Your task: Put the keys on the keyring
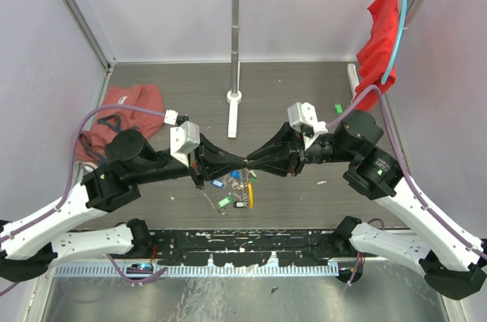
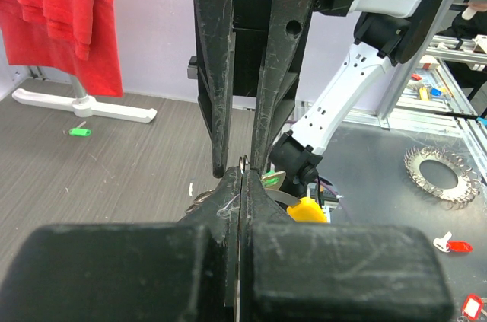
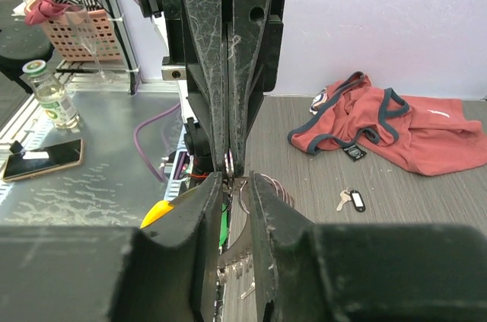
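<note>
My two grippers meet tip to tip above the dark table. The left gripper [image 1: 241, 161] [image 2: 243, 174] is shut on a thin silvery wire of the keyring [image 2: 245, 161] [image 3: 268, 183]. The ring's yellow section [image 2: 308, 209] [image 1: 249, 194] hangs just below. The right gripper [image 1: 250, 161] [image 3: 237, 182] stands narrowly open, its fingers either side of the same wire, and touches nothing I can see. Several tagged keys [image 1: 225, 201] hang or lie under the tips, blue, green and dark. A black-tagged key [image 3: 354, 200] lies apart, as does a green one [image 2: 79, 132] [image 1: 337, 108].
A white stand [image 1: 234, 97] rises behind the grippers. A red cloth [image 1: 122, 113] [image 3: 396, 124] lies at the left and another hangs from a hanger [image 1: 380, 40] at the right. Beyond the table edge sit a spare ring [image 2: 441, 173], a red-tagged key [image 2: 455, 245], a phone [image 3: 42, 158] and a bottle [image 3: 49, 94].
</note>
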{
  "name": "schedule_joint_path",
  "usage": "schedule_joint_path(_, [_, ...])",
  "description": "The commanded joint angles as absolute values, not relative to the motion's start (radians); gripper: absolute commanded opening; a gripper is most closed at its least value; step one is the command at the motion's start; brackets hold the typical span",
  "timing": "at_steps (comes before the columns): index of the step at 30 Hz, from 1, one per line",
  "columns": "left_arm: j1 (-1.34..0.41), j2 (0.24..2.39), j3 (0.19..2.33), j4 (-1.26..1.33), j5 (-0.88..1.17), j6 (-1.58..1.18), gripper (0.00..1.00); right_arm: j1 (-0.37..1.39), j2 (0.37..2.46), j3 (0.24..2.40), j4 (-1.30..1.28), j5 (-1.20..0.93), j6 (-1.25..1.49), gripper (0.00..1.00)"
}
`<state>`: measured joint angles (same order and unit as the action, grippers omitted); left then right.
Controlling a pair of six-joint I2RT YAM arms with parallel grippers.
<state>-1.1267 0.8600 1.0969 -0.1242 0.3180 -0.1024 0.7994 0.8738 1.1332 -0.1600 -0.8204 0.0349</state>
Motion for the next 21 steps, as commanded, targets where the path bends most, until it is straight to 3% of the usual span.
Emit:
schedule_joint_path(1, [-1.129, 0.85, 1.101, -0.071, 0.327, -0.105, 0.0, 0.804, 0.871, 1.14, -0.14, -0.808, 0.024, 0.24])
schedule_joint_path(4, [-1.129, 0.848, 1.101, -0.071, 0.329, -0.105, 0.0, 0.805, 0.869, 1.141, -0.144, -0.804, 0.021, 0.17])
schedule_joint_path(7, [-1.129, 0.846, 1.1, -0.071, 0.327, -0.106, 0.0, 0.804, 0.868, 1.144, -0.154, -0.799, 0.015, 0.02])
schedule_joint_path(12, [-1.129, 0.846, 1.104, -0.077, 0.329, -0.105, 0.0, 0.804, 0.87, 1.17, -0.217, -0.783, -0.02, 0.01])
schedule_joint_path(15, [-1.129, 0.848, 1.123, -0.124, 0.326, -0.088, 0.15, 0.804, 0.893, 1.233, -0.336, -0.771, -0.08, 0.01])
schedule_joint_path(19, [-1.129, 0.854, 1.181, -0.249, 0.314, -0.043, 0.42, 0.805, 0.96, 1.368, -0.565, -0.742, -0.156, 0.01])
schedule_joint_path(21, [-1.129, 0.856, 1.207, -0.313, 0.298, -0.022, 0.48, 0.81, 0.976, 1.408, -0.649, -0.708, -0.173, 0.01])
